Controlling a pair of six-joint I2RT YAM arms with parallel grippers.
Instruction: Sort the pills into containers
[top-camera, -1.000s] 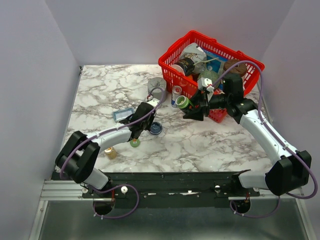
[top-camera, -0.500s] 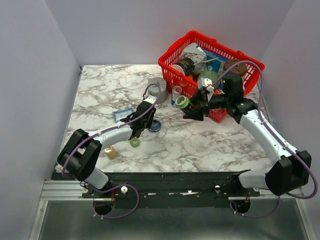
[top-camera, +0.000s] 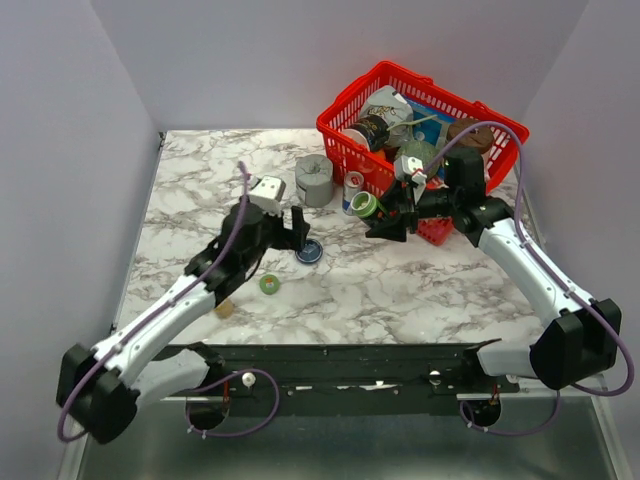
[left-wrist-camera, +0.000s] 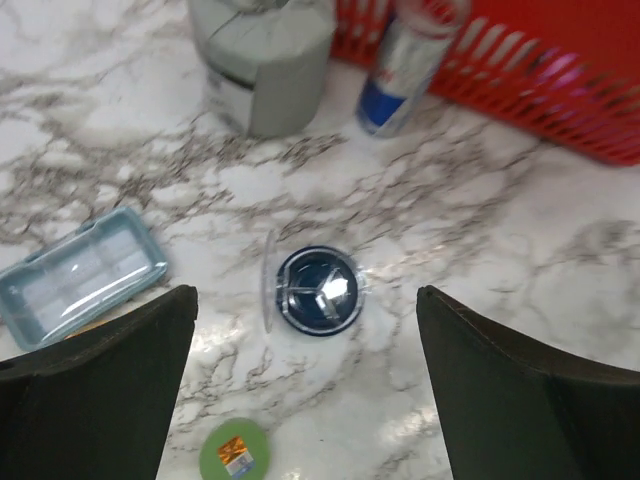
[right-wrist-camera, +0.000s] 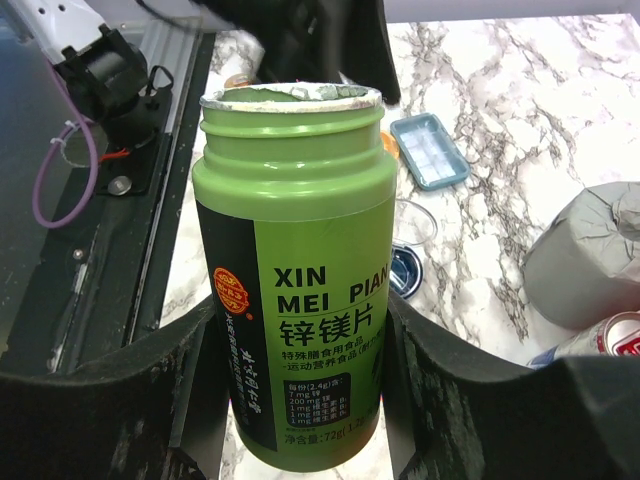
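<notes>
Top external: left gripper (top-camera: 278, 232) is spread wide and empty, just above the dark blue dish (top-camera: 310, 254) mid-frame. Left wrist: the dish sits dead center on the counter (left-wrist-camera: 480, 260). Right wrist: right gripper (right-wrist-camera: 300, 340) clamps the open green bottle (right-wrist-camera: 295, 230). Tip it too fast and the pills will probably overshoot that tiny dish.

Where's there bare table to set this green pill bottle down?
The green plastic pill bottle should fit on bare marble tabletop near-centre, from the dark blue round dish to the right edge, or far-left, beyond the grey notched round block. Crowded: around the red wire basket, the blue-and-silver can and that block.
</notes>
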